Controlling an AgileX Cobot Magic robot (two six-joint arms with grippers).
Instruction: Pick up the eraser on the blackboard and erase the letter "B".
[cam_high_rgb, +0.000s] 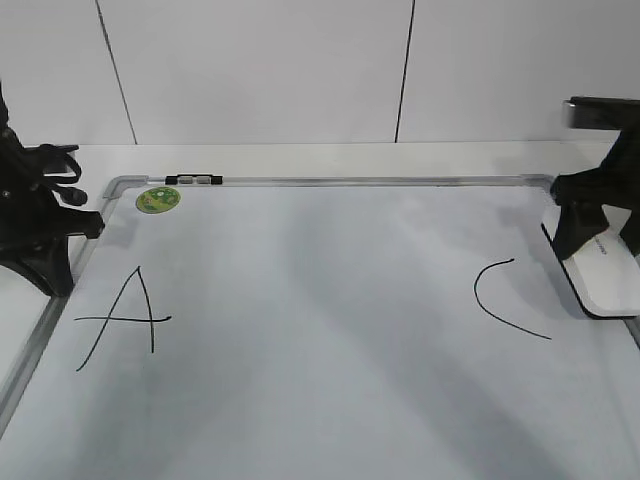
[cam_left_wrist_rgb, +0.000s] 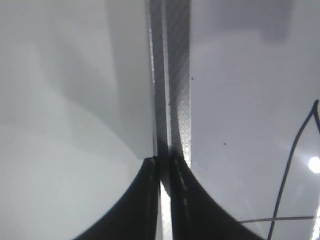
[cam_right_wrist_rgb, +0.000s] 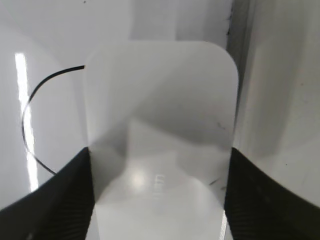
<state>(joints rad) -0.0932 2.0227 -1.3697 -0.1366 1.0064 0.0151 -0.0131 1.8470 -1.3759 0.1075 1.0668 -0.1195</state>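
Black hand-drawn letters A (cam_high_rgb: 122, 318) and C (cam_high_rgb: 503, 298) remain on the large pale blackboard (cam_high_rgb: 320, 300); no B shows between them. Right tool (cam_right_wrist_rgb: 159, 195) grips the flat white plastic eraser (cam_right_wrist_rgb: 160, 125); left tool (cam_left_wrist_rgb: 162, 200) is closed, empty.

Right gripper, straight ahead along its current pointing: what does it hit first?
The eraser. The right gripper has a finger on each side of it, pointing down, with the blackboard underneath. Contact unclear.

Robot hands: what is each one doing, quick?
Left gripper: shut, holding nothing, over the blackboard frame.
Right gripper: fingers either side of the eraser; can't tell if it grips.
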